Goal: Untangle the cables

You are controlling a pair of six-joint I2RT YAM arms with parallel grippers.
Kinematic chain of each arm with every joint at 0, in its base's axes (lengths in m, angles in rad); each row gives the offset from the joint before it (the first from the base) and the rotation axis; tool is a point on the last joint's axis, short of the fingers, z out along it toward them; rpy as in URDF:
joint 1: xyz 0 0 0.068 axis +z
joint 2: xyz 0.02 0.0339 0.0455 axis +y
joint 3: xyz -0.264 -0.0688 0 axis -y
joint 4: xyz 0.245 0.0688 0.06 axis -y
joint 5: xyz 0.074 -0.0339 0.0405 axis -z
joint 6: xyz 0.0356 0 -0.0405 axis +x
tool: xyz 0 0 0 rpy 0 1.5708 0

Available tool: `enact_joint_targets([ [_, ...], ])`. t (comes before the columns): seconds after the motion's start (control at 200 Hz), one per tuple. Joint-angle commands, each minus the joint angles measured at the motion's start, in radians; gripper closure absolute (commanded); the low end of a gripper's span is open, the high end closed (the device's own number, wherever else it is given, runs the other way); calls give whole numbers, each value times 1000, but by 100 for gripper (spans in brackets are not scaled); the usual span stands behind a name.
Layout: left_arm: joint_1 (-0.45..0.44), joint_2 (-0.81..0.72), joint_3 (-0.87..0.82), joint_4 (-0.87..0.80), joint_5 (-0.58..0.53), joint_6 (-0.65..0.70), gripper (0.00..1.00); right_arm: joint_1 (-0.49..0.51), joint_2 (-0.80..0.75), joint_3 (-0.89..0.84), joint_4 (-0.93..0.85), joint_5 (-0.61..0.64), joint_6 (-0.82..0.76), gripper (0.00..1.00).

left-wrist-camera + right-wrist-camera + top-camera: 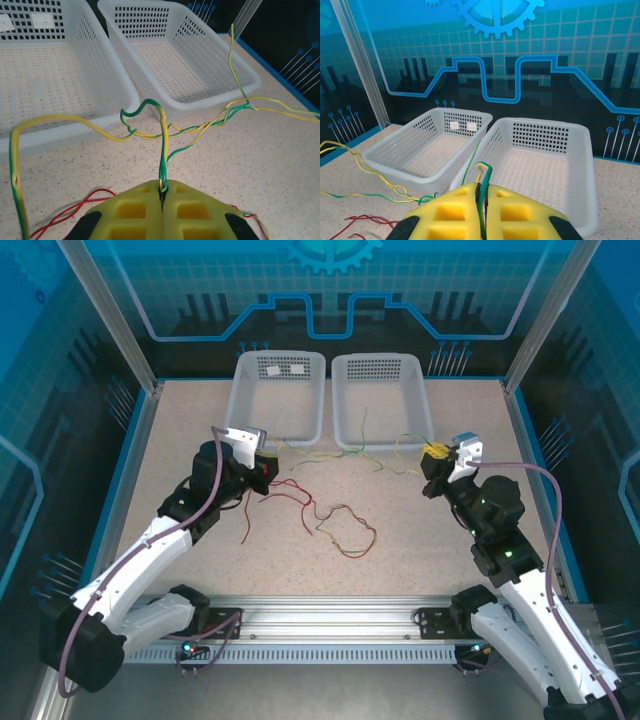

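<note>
Yellow-green cables [340, 455] stretch, twisted together, across the table in front of the two baskets. My left gripper [262, 462] holds their left end; in the left wrist view its yellow jaws [163, 187] are shut on one yellow-green cable [164, 150] that rises from the pinch toward the twisted bundle. My right gripper [432, 455] holds the right end, and its jaws [483, 186] are shut on a looped yellow-green cable [486, 172]. Red cables [300, 502] lie in loose curls on the table between the arms, partly mixed with a yellow-green strand [345, 530].
Two white perforated baskets stand side by side at the back, the left one [240, 400] and the right one [425, 400]. A strand of yellow-green cable reaches up into the right basket. Blue walls and metal posts enclose the table.
</note>
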Motion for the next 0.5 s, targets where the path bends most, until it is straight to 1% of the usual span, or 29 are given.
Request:
enact_joint_targets([
  [0.0, -6, -11, 9, 42, 13, 6, 97, 12, -15, -16, 33, -10, 21, 100],
  [0.06, -6, -18, 1, 52, 6, 4, 100, 12, -20, -24, 44, -35, 14, 100],
  [0.115, -6, -24, -5, 54, -10, 2, 100, 11, -27, -37, 64, -71, 8, 100],
  [0.215, -5, -45, -21, 79, -9, 12, 100, 13, -39, -57, 94, -184, -29, 100],
  [0.23, -6, -50, -25, 86, -6, 12, 100, 13, -40, -57, 94, -191, -34, 97],
  [0.245, -6, -55, -29, 94, -4, 12, 100, 13, -39, -57, 91, -198, -37, 92],
  [0.25, -6, -56, -31, 96, -3, 11, 100, 13, -38, -57, 90, -199, -37, 89],
  [0.28, -6, -66, -40, 111, 7, 16, 100, 13, -34, -54, 81, -209, -42, 69],
  [0.295, -6, -71, -44, 118, 14, 20, 100, 13, -33, -52, 76, -215, -47, 60],
  [0.32, -6, -80, -52, 132, 25, 26, 100, 13, -30, -48, 64, -224, -54, 49],
  [0.355, -6, -93, -59, 146, 35, 30, 100, 13, -26, -38, 44, -230, -63, 39],
  [0.385, -6, -102, -64, 152, 45, 33, 100, 13, -22, -28, 21, -219, -64, 33],
  [0.43, -6, -116, -68, 161, 69, 40, 100, 12, -25, -14, -4, -180, -59, 30],
  [0.445, -6, -120, -72, 165, 78, 42, 100, 12, -27, -11, -14, -163, -57, 26],
  [0.48, -5, -129, -75, 171, 96, 44, 100, 10, -37, -1, -28, -133, -52, 23],
  [0.495, -6, -133, -76, 174, 102, 45, 100, 9, -41, 2, -34, -121, -52, 20],
])
